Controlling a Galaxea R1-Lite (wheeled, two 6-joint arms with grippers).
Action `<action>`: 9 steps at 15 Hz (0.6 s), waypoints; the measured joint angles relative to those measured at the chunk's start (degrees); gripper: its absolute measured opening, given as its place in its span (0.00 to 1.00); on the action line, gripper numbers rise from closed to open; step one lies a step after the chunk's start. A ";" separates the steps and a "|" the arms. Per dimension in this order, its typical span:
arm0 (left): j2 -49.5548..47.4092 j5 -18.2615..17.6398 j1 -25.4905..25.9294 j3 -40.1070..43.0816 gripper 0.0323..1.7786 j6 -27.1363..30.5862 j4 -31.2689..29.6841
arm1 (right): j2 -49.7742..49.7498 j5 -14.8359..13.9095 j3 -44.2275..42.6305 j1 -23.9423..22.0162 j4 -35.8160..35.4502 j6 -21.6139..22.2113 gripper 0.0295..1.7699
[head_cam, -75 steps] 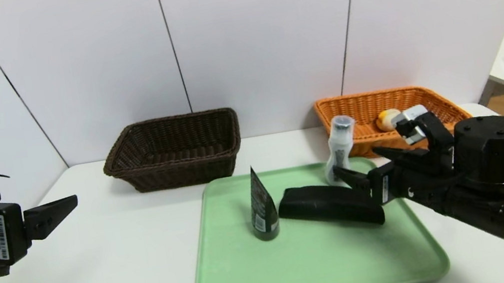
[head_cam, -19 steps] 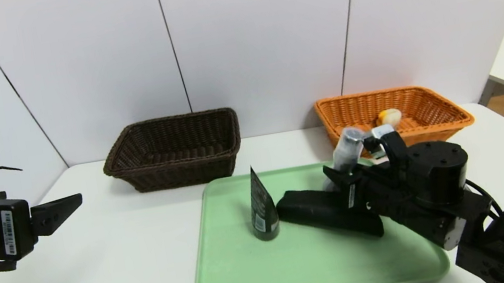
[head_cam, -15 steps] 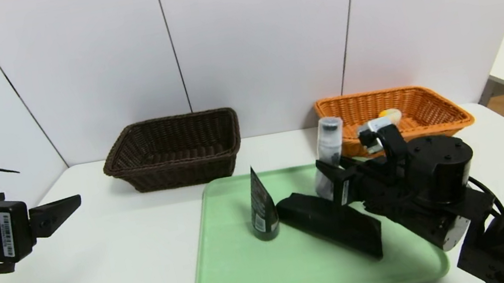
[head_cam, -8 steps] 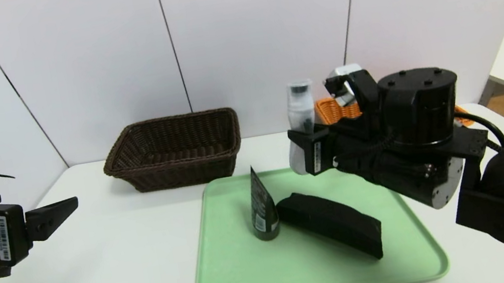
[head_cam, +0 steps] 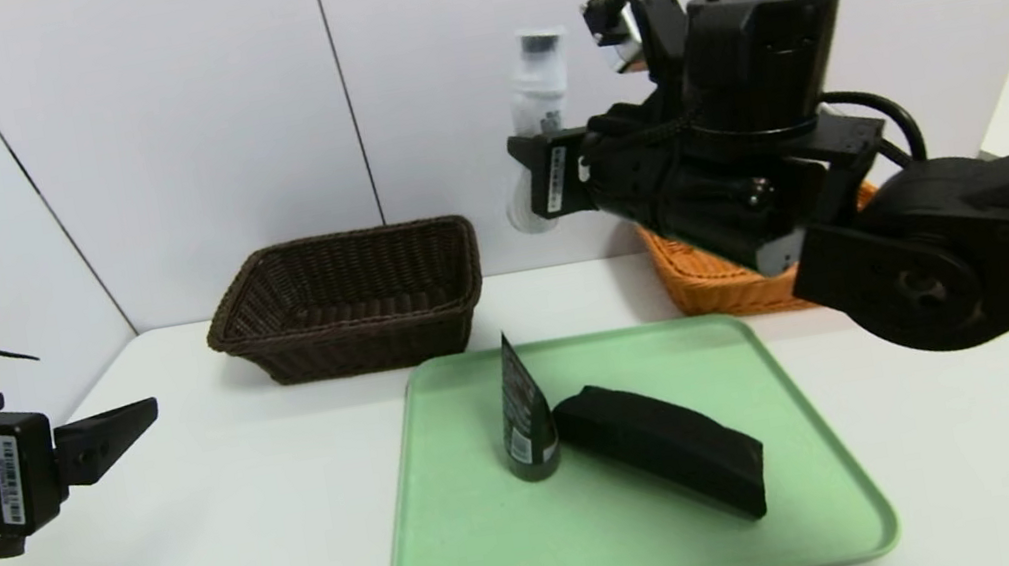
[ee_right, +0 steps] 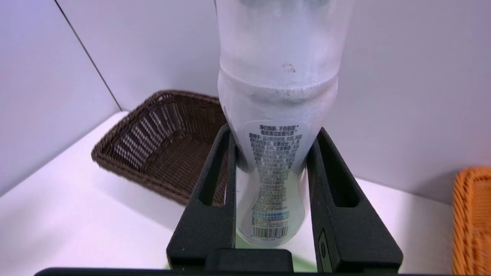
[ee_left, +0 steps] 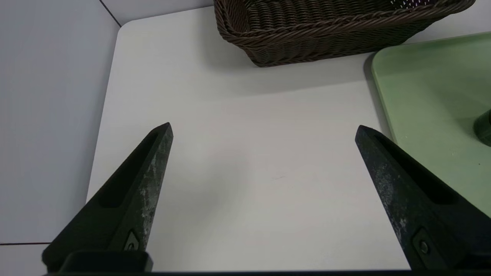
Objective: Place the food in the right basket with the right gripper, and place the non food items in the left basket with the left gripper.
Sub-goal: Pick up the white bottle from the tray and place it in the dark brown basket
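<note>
- Right end effector [head_cam: 539, 181] is clamped on the translucent white bottle [head_cam: 537, 121], grey cap up, held high in the air between the two baskets; the right wrist view shows both fingers [ee_right: 209, 199] pressed on its waisted lower body over the printed label.
- Note: the bottle is a non-food item, so by the task it belongs to the left arm and the dark brown basket [head_cam: 345, 298]. You've got the wrong arm carrying it.
- Left end effector [ee_left: 262, 153] is spread wide and holds nothing, hanging over bare bench [head_cam: 200, 534] at the left edge, well apart from the tray.
- Dark brown basket looks to have nothing in it as far as the head view shows.
- Orange basket [head_cam: 717, 280] is mostly hidden behind the right arm; food not visible, can't confirm it's in there.
- Left to do: the dark green squeeze tube [head_cam: 524, 417], upright and tapering to a flat crimp, and the long black folded pouch [head_cam: 663, 450], soft-looking and matte, touching or nearly touching the tube, both on the smooth pale green tray [head_cam: 529, 563].
- Both baskets are rigid woven wicker, rectangular, with flared rims.
</note>
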 joint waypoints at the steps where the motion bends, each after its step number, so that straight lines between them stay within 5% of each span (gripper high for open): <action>1: 0.00 0.01 0.00 0.09 0.95 -0.04 0.00 | 2.06 0.07 -3.40 0.11 1.37 0.00 0.29; 9: -0.40 0.09 0.02 1.11 0.95 -0.52 -0.09 | 18.88 0.88 -28.62 2.54 6.56 0.63 0.29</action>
